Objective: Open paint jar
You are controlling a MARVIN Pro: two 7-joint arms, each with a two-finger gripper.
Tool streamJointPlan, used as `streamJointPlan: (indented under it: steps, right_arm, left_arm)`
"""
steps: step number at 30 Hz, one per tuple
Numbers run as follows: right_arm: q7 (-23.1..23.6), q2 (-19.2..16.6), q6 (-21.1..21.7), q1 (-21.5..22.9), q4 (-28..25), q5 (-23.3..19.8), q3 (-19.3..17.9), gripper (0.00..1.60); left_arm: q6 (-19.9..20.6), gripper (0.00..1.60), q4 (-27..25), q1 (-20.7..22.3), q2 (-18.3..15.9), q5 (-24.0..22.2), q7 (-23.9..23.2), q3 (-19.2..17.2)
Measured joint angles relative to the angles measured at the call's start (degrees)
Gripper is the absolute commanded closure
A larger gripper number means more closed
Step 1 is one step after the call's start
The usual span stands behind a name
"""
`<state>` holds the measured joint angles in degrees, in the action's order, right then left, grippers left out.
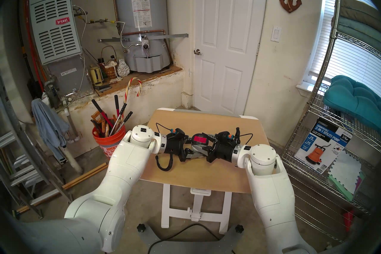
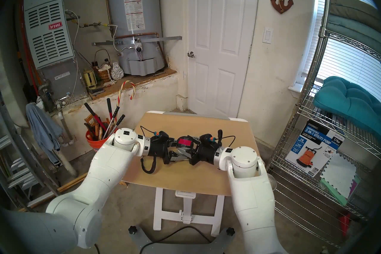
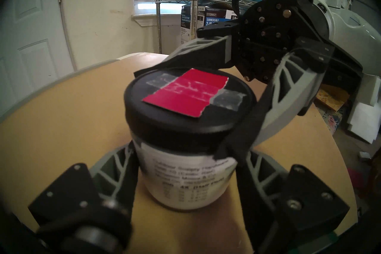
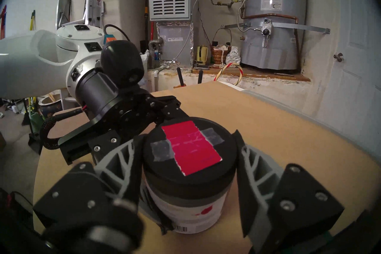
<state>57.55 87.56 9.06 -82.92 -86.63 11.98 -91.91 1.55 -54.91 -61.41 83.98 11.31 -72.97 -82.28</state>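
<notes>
The paint jar (image 3: pixel 185 181) stands upright on the tan table (image 1: pixel 206 121), with a white label and its black lid (image 4: pixel 189 173) on. The lid carries a red-pink square (image 1: pixel 200 139) and grey tape. My left gripper (image 3: pixel 185 156) comes from the left and is shut on the jar's body below the lid. My right gripper (image 4: pixel 189 150) comes from the right and is shut on the lid's rim, one finger on each side. In the head views (image 2: pixel 184 142) both grippers meet at the jar and hide its body.
An orange bucket of tools (image 1: pixel 107 142) stands on the floor left of the table. A wire shelf (image 1: pixel 321 103) with a pump box (image 1: pixel 321 146) stands to the right. A ladder (image 1: pixel 18 165) is at the far left. A door (image 1: pixel 226 41) lies behind the table.
</notes>
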Motion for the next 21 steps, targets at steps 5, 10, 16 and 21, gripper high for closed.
streamJointPlan:
  steps: [5, 10, 16, 21]
  right_arm:
    - [3.7, -1.8, -2.0, 2.6, 3.1, -1.0, 0.3, 1.60]
    - [7.3, -3.4, -3.1, 5.7, 6.5, -1.7, 1.0, 1.60]
    - [12.2, -5.7, -4.5, 10.1, 11.0, -2.6, 2.9, 1.60]
    - [15.9, -7.3, -5.8, 13.7, 14.6, -3.2, 4.9, 1.60]
  left_arm:
    - [0.0, 1.60, 0.2, 0.2, 0.0, 0.1, -0.3, -0.1]
    - [0.1, 1.60, 0.3, 0.3, 0.0, 0.2, -0.6, -0.1]
    - [0.2, 1.60, 0.3, 0.3, 0.0, 0.3, -1.0, -0.4]
    - [0.2, 1.60, 0.3, 0.3, -0.1, 0.3, -1.5, -0.6]
